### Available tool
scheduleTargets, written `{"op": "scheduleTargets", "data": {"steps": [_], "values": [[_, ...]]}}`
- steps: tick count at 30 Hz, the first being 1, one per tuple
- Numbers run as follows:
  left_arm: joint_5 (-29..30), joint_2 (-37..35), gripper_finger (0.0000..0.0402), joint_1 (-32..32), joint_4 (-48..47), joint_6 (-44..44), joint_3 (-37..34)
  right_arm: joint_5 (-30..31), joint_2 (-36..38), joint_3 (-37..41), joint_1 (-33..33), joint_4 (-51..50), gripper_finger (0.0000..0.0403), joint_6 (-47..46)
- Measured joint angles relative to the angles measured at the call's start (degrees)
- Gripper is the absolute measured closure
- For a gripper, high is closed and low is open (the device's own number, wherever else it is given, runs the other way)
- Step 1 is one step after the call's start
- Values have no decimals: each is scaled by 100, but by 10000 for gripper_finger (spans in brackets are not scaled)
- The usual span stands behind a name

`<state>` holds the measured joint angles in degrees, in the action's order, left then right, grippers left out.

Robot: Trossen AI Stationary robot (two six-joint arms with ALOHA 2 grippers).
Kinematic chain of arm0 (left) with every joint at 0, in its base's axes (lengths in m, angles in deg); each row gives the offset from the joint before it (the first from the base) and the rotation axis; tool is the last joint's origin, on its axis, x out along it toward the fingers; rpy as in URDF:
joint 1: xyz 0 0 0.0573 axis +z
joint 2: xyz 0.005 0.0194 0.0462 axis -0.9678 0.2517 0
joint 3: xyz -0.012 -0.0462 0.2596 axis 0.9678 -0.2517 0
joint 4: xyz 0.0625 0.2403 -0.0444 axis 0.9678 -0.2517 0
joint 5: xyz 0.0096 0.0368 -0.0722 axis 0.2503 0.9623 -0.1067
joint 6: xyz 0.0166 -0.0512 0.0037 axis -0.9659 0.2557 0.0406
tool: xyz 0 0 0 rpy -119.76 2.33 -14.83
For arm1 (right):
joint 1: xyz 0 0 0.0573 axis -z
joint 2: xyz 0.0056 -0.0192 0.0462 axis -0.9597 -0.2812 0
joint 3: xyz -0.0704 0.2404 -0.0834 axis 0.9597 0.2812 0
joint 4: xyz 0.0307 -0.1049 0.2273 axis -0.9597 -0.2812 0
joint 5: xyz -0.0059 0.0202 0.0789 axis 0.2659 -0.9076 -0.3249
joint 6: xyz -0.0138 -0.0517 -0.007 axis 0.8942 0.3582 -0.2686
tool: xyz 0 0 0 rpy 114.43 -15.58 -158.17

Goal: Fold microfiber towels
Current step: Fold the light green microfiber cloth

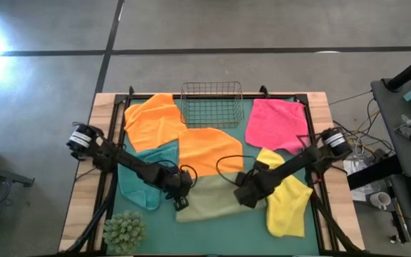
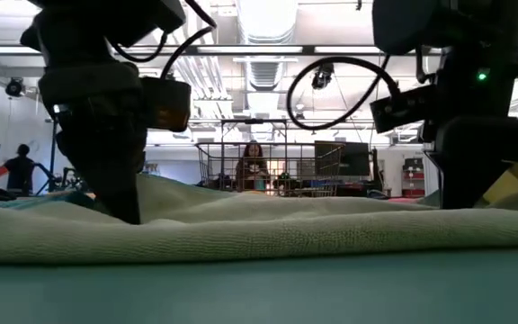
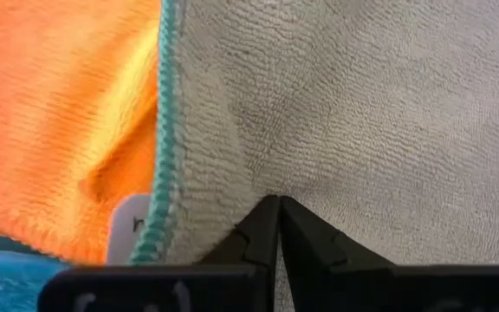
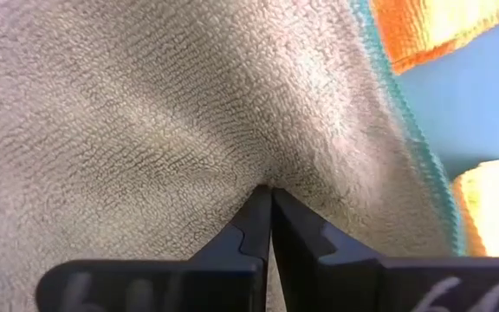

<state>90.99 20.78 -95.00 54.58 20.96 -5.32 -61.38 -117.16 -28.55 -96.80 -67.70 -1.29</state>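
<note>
So, what's on the table right now:

Olive towel (image 1: 216,200): lies flat near the front middle of the teal mat (image 1: 220,232), between the 2 arms, and carries a teal stitched edge.
Left gripper (image 1: 181,203): at the olive towel's left end, fingers (image 3: 262,230) pressed together with a bit of fabric nipped at the tips.
Right gripper (image 1: 245,199): same deal at the right end, pinched tight on the cloth.
Other towels: 2 orange (image 1: 207,148) overlapping behind it, teal towel (image 1: 145,175) under the left arm, yellow towel (image 1: 289,200) under the right arm, pink towel (image 1: 277,123) back right.
Wire basket (image 1: 212,103): back middle.
Spiky plant ball (image 1: 125,230): front left corner.
</note>
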Motion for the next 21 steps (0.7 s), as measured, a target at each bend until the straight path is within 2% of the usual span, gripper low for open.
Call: {"op": "scheduleTargets", "data": {"steps": [9, 14, 21], "values": [[-196, 0, 396, -64, 77, 274, 24, -57, 1041, 995, 277, 1204, 394, 251], [-192, -174, 396, -124, 158, 288, 24, -65, 1378, 1010, 270, 1341, 394, 240], [-390, -945, 396, -184, 127, -282, 6, -57, 1803, 631, 174, 1456, 394, 195]]}}
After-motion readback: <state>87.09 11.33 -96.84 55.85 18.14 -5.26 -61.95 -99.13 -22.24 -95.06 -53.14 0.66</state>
